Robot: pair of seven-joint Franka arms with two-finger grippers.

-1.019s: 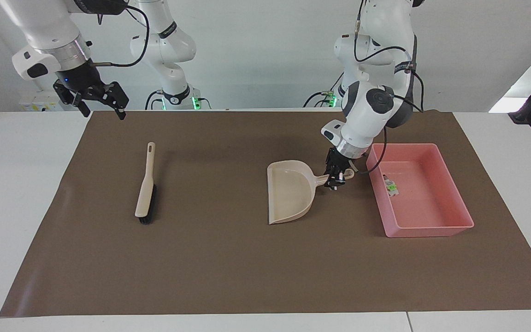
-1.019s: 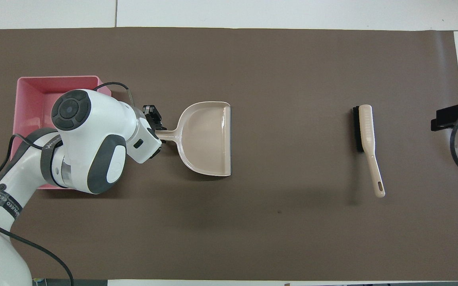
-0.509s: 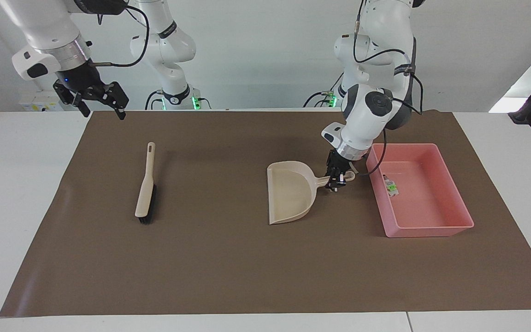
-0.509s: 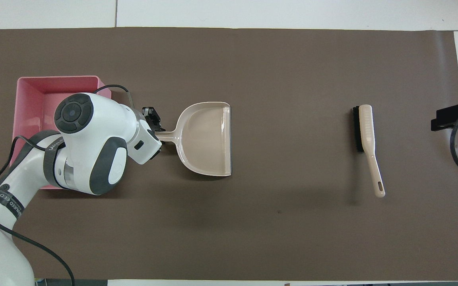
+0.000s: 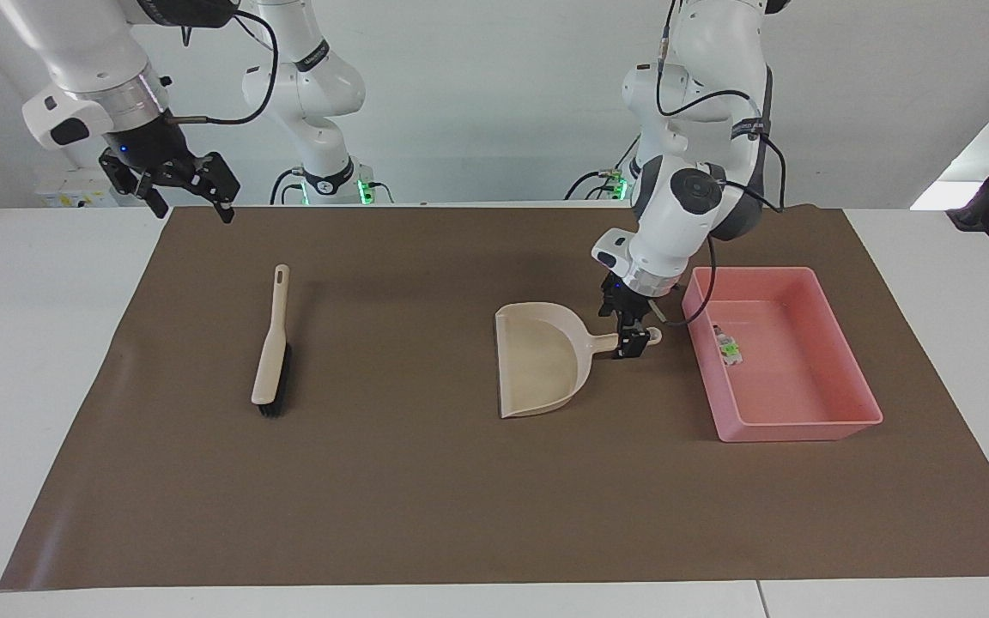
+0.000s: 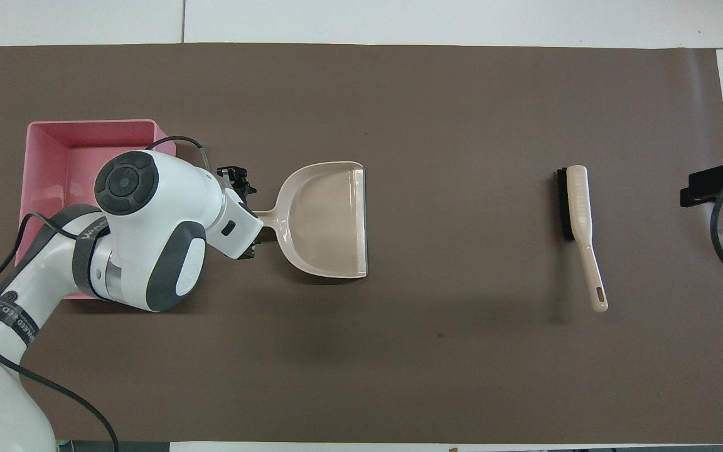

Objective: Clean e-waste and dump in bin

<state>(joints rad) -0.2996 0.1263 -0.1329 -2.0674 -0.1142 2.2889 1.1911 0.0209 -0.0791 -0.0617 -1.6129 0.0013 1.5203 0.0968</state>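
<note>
Facing view first: the left gripper (image 5: 632,336) is down at the handle of the beige dustpan (image 5: 540,359), smooth glossy plastic with a flared scoop, lying flat on the matte brown mat (image 5: 426,489). Fingers look spread at the handle near its looped end. Just beside it, toward the left arm's end of the table, sits the pink bin (image 5: 803,425), a rectangular tub with sloped walls. On its floor there's a tiny white piece with a green mark (image 5: 727,347); a dark speck next to it is too small to make out. The brush (image 5: 270,350), beige handle with black bristles, lies well apart toward the right arm's end. The right gripper (image 5: 190,190) waits in the air over the mat's end edge, fingers spread.

Overhead: the left arm's bulky white wrist covers most of the bin (image 6: 88,132), so the e-waste can't be seen here. The dustpan (image 6: 327,220) shows its full scoop, and the left gripper (image 6: 243,216) is mostly hidden. The right gripper (image 6: 713,184) is cut off at the edge
</note>
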